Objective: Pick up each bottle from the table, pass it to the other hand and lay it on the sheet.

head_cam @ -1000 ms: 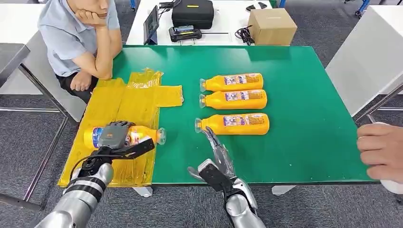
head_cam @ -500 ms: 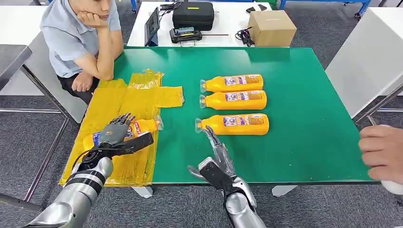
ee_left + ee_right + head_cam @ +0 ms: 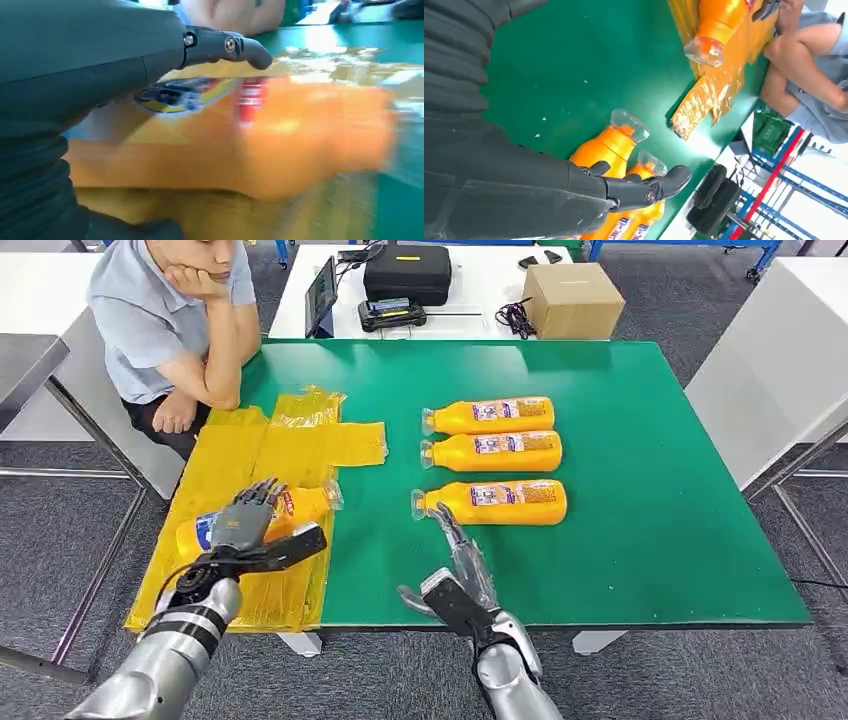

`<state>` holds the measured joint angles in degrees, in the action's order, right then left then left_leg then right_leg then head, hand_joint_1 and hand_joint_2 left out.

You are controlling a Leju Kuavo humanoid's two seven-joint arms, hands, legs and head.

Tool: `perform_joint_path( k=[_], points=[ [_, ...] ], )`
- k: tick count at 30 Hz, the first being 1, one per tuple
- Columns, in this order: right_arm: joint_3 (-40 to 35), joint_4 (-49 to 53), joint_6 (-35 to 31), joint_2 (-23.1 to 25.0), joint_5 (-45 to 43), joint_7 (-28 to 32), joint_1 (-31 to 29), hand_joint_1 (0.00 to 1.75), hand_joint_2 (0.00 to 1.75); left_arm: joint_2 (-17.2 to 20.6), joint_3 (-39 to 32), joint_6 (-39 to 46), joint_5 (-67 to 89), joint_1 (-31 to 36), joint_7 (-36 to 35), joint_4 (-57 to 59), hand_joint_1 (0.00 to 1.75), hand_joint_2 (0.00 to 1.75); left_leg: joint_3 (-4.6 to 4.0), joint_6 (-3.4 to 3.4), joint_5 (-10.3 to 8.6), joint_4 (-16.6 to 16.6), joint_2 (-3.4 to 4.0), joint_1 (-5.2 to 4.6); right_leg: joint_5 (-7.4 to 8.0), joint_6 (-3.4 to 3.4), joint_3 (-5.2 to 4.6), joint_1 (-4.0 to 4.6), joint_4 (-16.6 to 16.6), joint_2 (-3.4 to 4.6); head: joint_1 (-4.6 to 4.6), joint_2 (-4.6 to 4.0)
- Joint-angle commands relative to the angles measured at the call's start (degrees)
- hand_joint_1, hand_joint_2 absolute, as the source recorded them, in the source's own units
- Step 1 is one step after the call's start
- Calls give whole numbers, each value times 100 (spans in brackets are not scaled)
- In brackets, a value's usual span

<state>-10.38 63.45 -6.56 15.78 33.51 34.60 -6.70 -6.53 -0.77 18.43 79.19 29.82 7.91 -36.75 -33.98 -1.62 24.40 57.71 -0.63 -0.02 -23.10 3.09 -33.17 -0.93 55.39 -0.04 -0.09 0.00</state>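
Observation:
An orange bottle (image 3: 303, 506) lies on the yellow sheet (image 3: 250, 445) at the table's left, its cap pointing right and slightly away. My left hand (image 3: 243, 528) hovers over its middle with fingers spread and thumb out, not gripping it. In the left wrist view the bottle (image 3: 280, 145) is blurred under my straight fingers (image 3: 225, 46). Three more orange bottles lie on the green table (image 3: 650, 490): far (image 3: 490, 415), middle (image 3: 492, 451), near (image 3: 492, 502). My right hand (image 3: 462, 570) is open, fingertips just short of the near bottle's (image 3: 609, 147) cap.
A seated person (image 3: 170, 320) leans an elbow on the table's far left corner, beside the sheet. Behind the green table a white table carries a black case (image 3: 405, 270), a tablet (image 3: 320, 295) and a cardboard box (image 3: 573, 295). Another white table (image 3: 780, 360) stands to the right.
My left hand is still open over the bottle; the bottle's cap end swung a little away. A person's hand at the right edge has gone. My right hand hardly moved.

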Motion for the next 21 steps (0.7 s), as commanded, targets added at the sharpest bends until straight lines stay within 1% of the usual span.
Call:
perform_joint_path(
  k=[1, 5, 6, 7, 10, 13, 15, 17, 20, 21],
  points=[
    [324, 91, -18, -74, 78, -59, 76, 0, 175, -349, 1081, -152, 339, -733, -320, -1676, 0, 175, -9, 2, 5, 3, 0, 1, -5, -6, -5, 1, 0, -4, 2, 0],
    [320, 89, -17, -65, 79, -59, 71, 0, 175, -306, 1069, -159, 338, -748, -318, -1666, 0, 175, -28, 7, 6, 2, 5, -3, -5, -8, -24, 0, 1, -2, 2, 0],
    [327, 79, -2, -55, 89, -59, 65, 0, 175, -308, 1084, 8, 288, -782, -269, -1730, 0, 175, -40, 6, 3, 2, 4, -4, -1, -5, -37, -1, 0, -3, 2, 0],
    [328, 82, 3, -43, 94, -60, 67, 0, 175, -300, 1150, 83, 347, -802, -282, -1778, 0, 175, -35, 10, 9, 3, 11, 0, -6, -11, -33, 4, 1, 3, 2, 0],
    [320, 45, 15, 0, 123, -72, 41, 0, 175, -263, 1342, 326, 642, -850, -545, -1906, 0, 175, -50, 6, 4, 2, 9, -2, -3, -6, -52, 1, 1, 0, 0, 0],
    [317, 52, -1, 24, 132, -73, 31, 0, 175, -273, 1344, 494, 769, -874, -655, -1950, 0, 175, -45, 10, 14, 6, 12, 6, -11, -12, -45, 9, 4, 0, 0, 0],
    [310, 91, -43, 35, 163, -88, 37, 0, 175, -261, 1382, 787, 1024, -937, -763, -2078, 0, 175, -52, 6, 10, 4, 16, 5, -6, -8, -54, 7, 2, 6, 0, 0],
    [307, 98, -51, 34, 171, -93, 42, 0, 175, -266, 1384, 831, 1057, -953, -764, -2113, 0, 175, -44, 9, 16, 5, 18, 7, -11, -11, -46, 9, 5, 6, 2, 0],
    [307, 98, -51, 34, 171, -93, 42, 0, 175, -266, 1384, 831, 1057, -953, -764, -2113, 0, 175, -62, 5, 5, 1, 8, 4, -3, -5, -60, 5, 1, 0, 2, 0],
    [307, 98, -51, 34, 171, -93, 42, 0, 175, -266, 1384, 831, 1057, -953, -764, -2113, 0, 175, -53, 8, 10, 2, 12, 7, -6, -10, -52, 9, 0, 3, 2, 0]
  ],
)
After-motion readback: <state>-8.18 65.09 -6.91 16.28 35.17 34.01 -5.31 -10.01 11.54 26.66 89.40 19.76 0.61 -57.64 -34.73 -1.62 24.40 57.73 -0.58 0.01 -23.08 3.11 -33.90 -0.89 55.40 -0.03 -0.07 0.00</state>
